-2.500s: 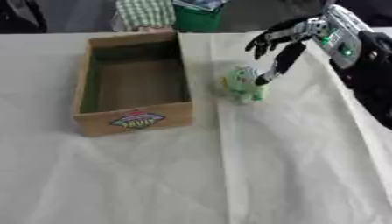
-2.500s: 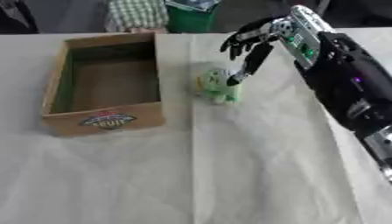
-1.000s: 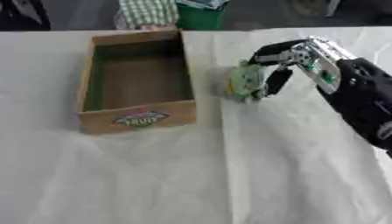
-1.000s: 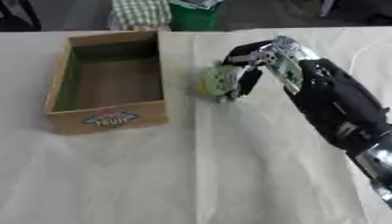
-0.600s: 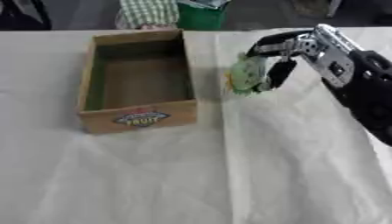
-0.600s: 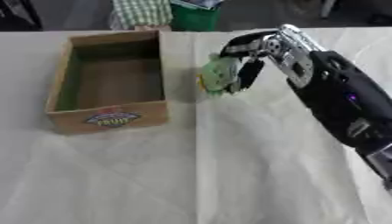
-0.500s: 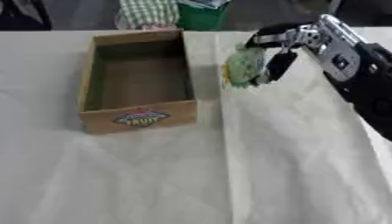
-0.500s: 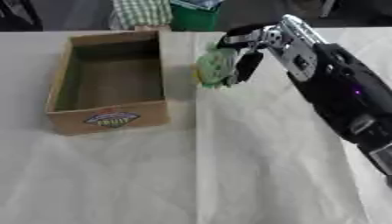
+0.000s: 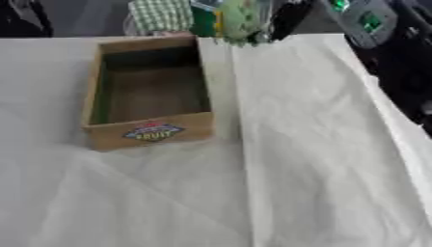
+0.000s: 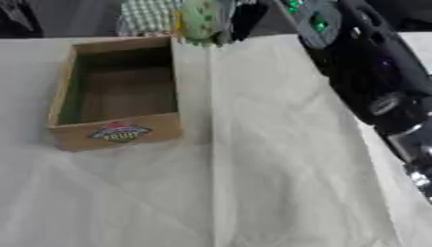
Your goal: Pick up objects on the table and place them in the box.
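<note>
Fingers [image 9: 283,17] of my right hand [image 10: 240,14] look curled round the green object [image 9: 239,19], though blur at the far edge of the tabletop [image 9: 320,144] hides exactly how they sit on it. I judge it a grasp, with the object lifted clear of the cloth and hanging just beyond the far right corner of the box [image 9: 148,91], above and a little outside its rim. My left hand shows in neither view.

I read this step as the carry over the box. The box is open, bare inside as far as I can see, and sits toward the far left of the tabletop with its labelled wall facing me. To do this well I would bring the object leftward and nearer until it hangs over the middle of the box floor, well inside the right wall. Then I would lower it below the rim before letting the fingers go, so it cannot roll off the edge onto the cloth.
</note>
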Robot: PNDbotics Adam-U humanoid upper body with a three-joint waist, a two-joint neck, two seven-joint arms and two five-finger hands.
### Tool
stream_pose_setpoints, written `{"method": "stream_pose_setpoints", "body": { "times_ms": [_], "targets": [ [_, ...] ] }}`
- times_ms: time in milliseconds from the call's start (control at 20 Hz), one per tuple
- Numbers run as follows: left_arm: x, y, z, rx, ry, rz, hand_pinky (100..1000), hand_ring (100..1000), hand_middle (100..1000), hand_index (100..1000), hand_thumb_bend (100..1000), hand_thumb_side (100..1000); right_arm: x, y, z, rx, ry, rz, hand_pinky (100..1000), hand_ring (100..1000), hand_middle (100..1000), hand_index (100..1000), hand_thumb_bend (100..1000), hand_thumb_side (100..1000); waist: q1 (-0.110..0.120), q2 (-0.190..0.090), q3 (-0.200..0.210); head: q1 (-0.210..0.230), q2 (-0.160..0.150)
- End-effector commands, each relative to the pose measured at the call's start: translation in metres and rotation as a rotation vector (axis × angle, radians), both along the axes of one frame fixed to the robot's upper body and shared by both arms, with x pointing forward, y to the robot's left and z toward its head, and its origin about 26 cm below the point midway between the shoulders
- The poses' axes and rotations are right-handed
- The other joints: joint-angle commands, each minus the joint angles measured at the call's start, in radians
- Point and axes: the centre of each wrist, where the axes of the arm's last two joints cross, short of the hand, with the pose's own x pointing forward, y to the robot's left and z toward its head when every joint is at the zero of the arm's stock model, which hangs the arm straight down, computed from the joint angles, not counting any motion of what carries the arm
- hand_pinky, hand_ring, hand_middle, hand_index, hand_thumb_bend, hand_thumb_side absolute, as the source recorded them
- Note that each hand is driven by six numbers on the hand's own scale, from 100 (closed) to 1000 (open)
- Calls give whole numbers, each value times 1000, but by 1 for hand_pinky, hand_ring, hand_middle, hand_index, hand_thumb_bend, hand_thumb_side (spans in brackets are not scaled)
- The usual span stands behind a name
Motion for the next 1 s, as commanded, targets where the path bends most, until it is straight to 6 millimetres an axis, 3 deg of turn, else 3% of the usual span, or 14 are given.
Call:
{"method": "stream_pose_setpoints", "body": {
  "times_ms": [50, 250, 500, 750, 1000],
  "targets": [
    [0, 0, 11, 38, -24, -15, 743, 545, 521, 685, 100, 563, -3, 17, 19, 39, -93, 23, 813, 668, 466, 627, 100, 134, 2, -22, 9, -18, 0],
    [1, -2, 12, 38, -26, -30, 743, 545, 521, 685, 100, 563, 2, 52, 22, 106, -159, 53, 812, 659, 465, 627, 100, 142, 0, -22, 25, -40, -9],
    [3, -4, 12, 38, -30, -49, 743, 545, 520, 685, 100, 563, 15, 83, 5, 118, -191, 58, 807, 659, 467, 629, 100, 157, 1, -19, 41, -63, -18],
    [5, -6, 15, 41, -40, -64, 743, 545, 520, 685, 100, 562, 29, 102, -23, 82, -205, 54, 798, 674, 474, 630, 100, 185, -7, -9, 66, -82, -26],
    [6, -5, 17, 45, -48, -65, 745, 545, 520, 684, 100, 559, 40, 100, -43, -42, -220, 84, 788, 691, 487, 628, 100, 206, -27, 6, 85, -90, -37]
  ]
}}
